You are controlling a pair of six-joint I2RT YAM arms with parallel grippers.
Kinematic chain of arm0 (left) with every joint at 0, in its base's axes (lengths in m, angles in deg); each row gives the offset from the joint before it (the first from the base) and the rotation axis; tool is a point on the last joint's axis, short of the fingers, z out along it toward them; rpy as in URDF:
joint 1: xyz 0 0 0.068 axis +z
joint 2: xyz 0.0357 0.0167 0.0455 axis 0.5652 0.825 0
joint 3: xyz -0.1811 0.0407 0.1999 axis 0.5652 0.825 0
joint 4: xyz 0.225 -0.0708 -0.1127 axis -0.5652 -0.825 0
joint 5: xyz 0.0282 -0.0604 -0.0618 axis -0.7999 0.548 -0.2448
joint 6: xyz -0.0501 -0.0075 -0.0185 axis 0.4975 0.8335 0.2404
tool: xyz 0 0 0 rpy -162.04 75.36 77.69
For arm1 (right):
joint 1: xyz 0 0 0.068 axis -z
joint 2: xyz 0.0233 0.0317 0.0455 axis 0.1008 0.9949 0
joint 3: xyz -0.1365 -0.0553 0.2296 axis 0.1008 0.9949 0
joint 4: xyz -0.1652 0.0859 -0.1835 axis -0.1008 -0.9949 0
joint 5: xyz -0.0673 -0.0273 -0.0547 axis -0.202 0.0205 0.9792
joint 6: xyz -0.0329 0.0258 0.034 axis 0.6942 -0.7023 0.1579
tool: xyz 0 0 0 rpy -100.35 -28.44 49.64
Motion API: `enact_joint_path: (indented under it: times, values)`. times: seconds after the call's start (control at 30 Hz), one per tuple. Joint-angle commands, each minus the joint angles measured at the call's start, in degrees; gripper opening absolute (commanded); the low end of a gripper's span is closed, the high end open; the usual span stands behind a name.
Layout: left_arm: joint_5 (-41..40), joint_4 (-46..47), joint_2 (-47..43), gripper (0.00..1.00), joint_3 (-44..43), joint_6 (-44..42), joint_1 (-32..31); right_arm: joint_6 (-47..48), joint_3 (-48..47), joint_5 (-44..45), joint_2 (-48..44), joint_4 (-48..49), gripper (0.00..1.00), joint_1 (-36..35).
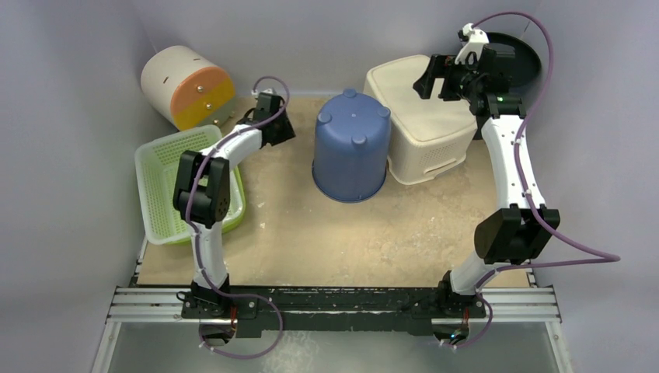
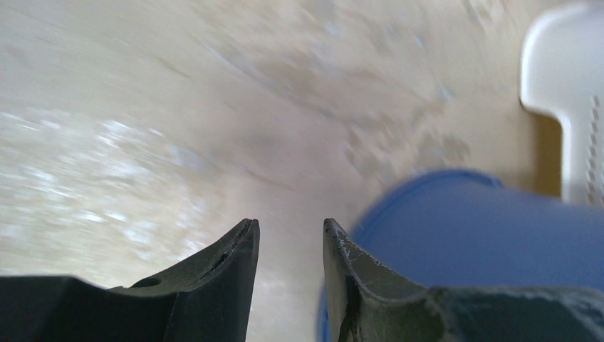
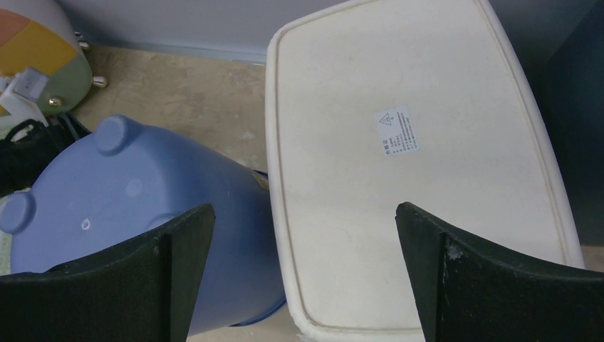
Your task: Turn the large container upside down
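A large cream-white rectangular container (image 1: 420,116) stands upside down at the back right of the table, its flat base with a small sticker facing up (image 3: 399,157). A blue bucket (image 1: 351,144) stands upside down right next to it on the left, its feet on top (image 3: 135,206). My right gripper (image 1: 431,78) hovers above the cream container, wide open and empty (image 3: 305,211). My left gripper (image 1: 284,128) is low beside the bucket's left side, open with a narrow gap and empty (image 2: 290,228). The bucket (image 2: 484,228) and the cream container (image 2: 570,85) show on its right.
A green mesh basket (image 1: 159,186) lies at the left edge under the left arm. A round cream, orange and green drum (image 1: 186,85) lies at the back left. A black round object (image 1: 517,58) sits at the back right behind the right gripper.
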Motion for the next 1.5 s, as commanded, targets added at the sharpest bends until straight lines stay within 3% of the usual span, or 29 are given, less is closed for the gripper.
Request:
enact_joint_path:
  times: [0.0, 0.33, 0.73, 0.93, 1.13, 1.47]
  values:
    - [-2.1, 5.4, -0.6, 0.38, -6.0, 2.5, 3.2, 0.2, -0.2, -0.2, -2.7, 0.4, 1.00, 0.0]
    - [4.0, 8.0, 10.7, 0.36, -19.3, 6.4, -3.8, 0.4, 0.3, -0.2, -2.6, 0.4, 1.00, 0.0]
    - [9.9, 7.8, 2.0, 0.34, -5.0, 7.5, -6.8, 0.7, 1.6, 0.1, -3.8, 1.0, 1.00, 0.0]
    - [12.0, 9.2, -0.4, 0.34, 0.1, 8.4, -13.1, 0.5, 2.0, -0.9, -3.9, 1.8, 1.00, 0.0]
    - [14.7, 9.3, 1.0, 0.33, -0.7, 8.3, -19.0, 0.4, 3.0, -1.2, -4.8, 1.8, 1.00, 0.0]
    - [17.7, -4.6, 4.7, 0.34, -10.1, 0.1, -22.3, -0.2, 5.3, -0.8, -6.6, 3.3, 1.00, 0.0]
